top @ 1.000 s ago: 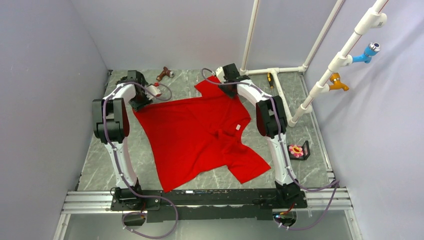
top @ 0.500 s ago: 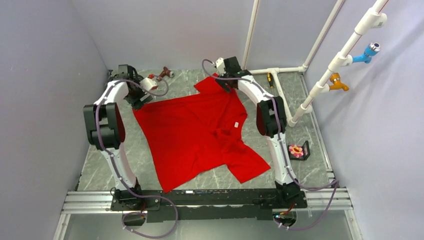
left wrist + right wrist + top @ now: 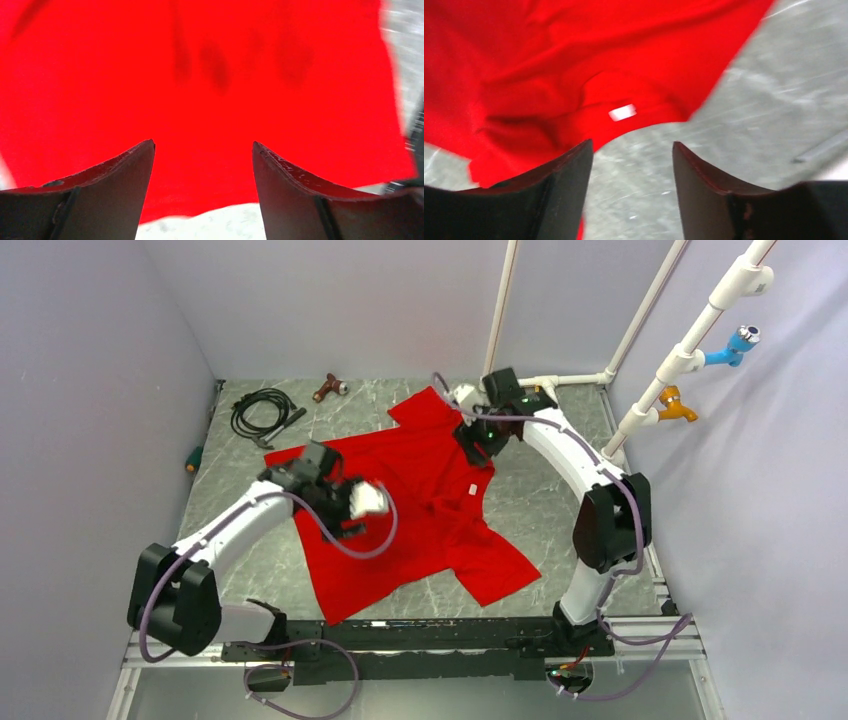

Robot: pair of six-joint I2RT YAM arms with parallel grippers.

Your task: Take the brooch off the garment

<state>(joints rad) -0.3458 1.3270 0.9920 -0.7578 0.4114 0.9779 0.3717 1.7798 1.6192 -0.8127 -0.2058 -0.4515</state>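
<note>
The garment (image 3: pixel 420 520), a bright red T-shirt, lies spread flat on the marble table with its small white neck label (image 3: pixel 473 490) facing up. The brooch is not visible in any view. My left gripper (image 3: pixel 348 523) hovers over the shirt's left half, open, with only red cloth (image 3: pixel 210 100) and a strip of table between its fingers. My right gripper (image 3: pixel 475 450) hangs just beyond the collar, open and empty, over bare table. Its wrist view looks at the collar and label (image 3: pixel 622 112).
A coiled black cable (image 3: pixel 262 410) and a brown tool (image 3: pixel 328 388) lie at the back left. A green-handled tool (image 3: pixel 195 455) sits by the left wall. White pipes (image 3: pixel 560 390) run along the back right, with blue (image 3: pixel 738 343) and orange (image 3: pixel 675 403) taps on the slanted pipe.
Both arms left the shirt's far corners. The left swung nearer and rightward over the shirt, uncovering the black cable. The right shifted nearer, toward the collar, and its elbow now hides the right table edge.
</note>
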